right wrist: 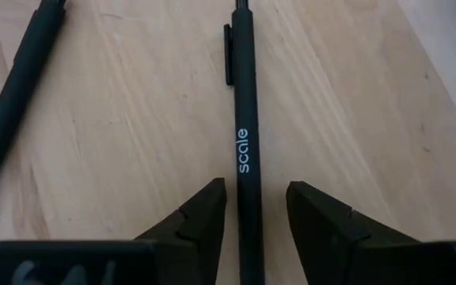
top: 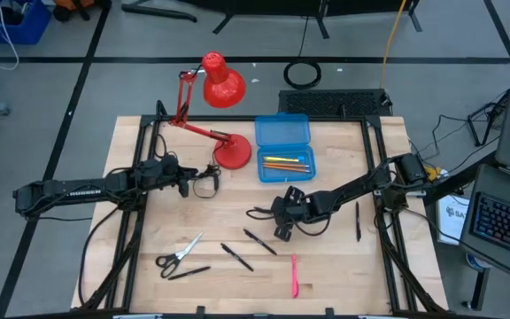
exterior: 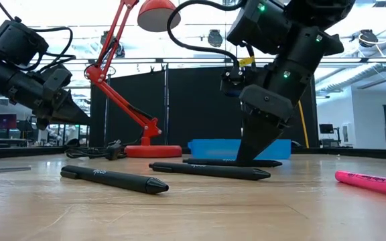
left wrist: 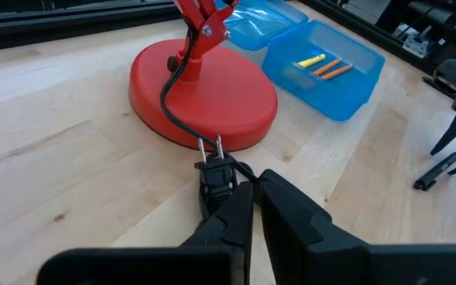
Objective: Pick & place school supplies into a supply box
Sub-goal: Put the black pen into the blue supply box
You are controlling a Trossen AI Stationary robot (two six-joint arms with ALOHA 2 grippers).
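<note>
The blue supply box [top: 283, 146] lies open beside the red lamp's base [top: 233, 152], with the orange pencil [top: 289, 165] and yellow marker [left wrist: 309, 61] inside. My right gripper [right wrist: 256, 190] is open and points down at the table's middle. Its fingers stand on either side of a thin black pen [right wrist: 242, 103] that lies flat on the wood, also seen low [exterior: 233, 162]. Another black pen [right wrist: 6, 119] lies beside it. My left gripper [left wrist: 256, 214] is shut, raised over the lamp's plug [left wrist: 216, 176], left of the lamp base.
Scissors [top: 177, 255] and a black pen [top: 189, 272] lie near the front left. One more black pen [top: 237, 257] [top: 358, 221] and the pink pen [top: 295, 275] rest flat on the wood. The lamp's cord [top: 204, 183] loops by my left gripper.
</note>
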